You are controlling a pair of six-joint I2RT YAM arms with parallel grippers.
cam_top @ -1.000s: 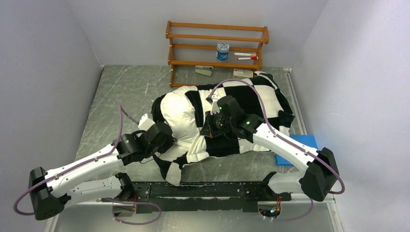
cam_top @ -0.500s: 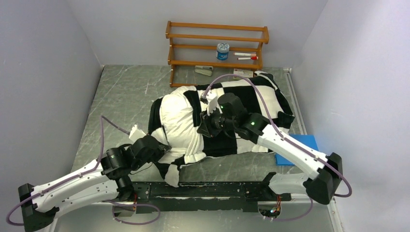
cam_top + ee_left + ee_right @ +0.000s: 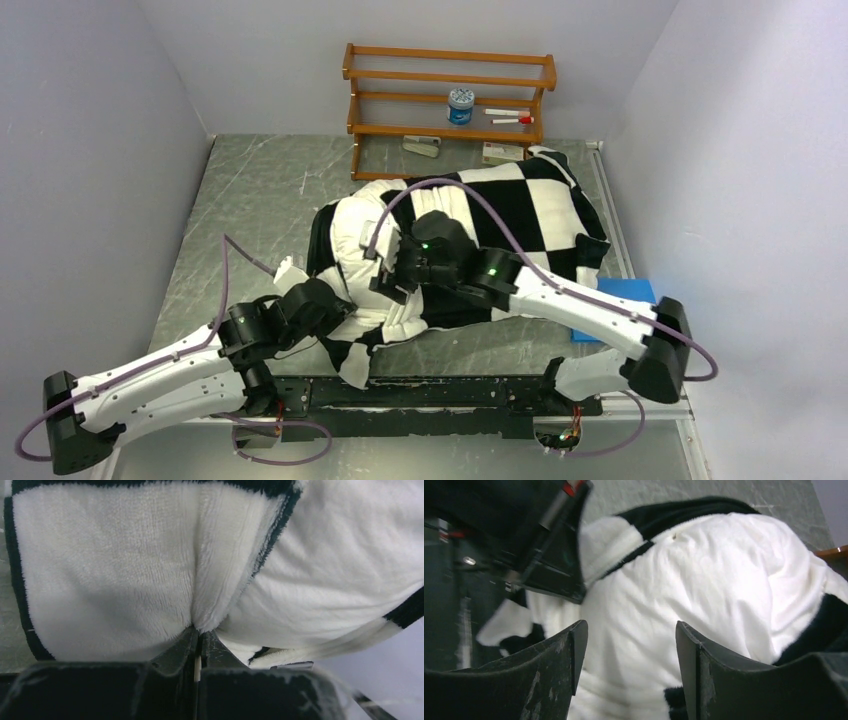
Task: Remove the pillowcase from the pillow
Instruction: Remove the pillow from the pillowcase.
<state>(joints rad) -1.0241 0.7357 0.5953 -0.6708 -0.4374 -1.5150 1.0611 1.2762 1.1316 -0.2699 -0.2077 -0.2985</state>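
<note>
At the near left of the table (image 3: 260, 190), the left gripper (image 3: 199, 635) is pressed together on a fold of the pillowcase (image 3: 520, 215), pinching a plush white square at its fingertips (a black stripe runs just beside the fold). Further in, the right gripper (image 3: 629, 630) hangs over the pillow (image 3: 360, 235) with jaws spread, holding nothing. The pillow lies across the middle of the table, its left end bare, the rest inside the checkered pillowcase. A blue pad (image 3: 625, 295) lies at the right edge. A wooden shelf (image 3: 448, 75) stands against the far wall.
</note>
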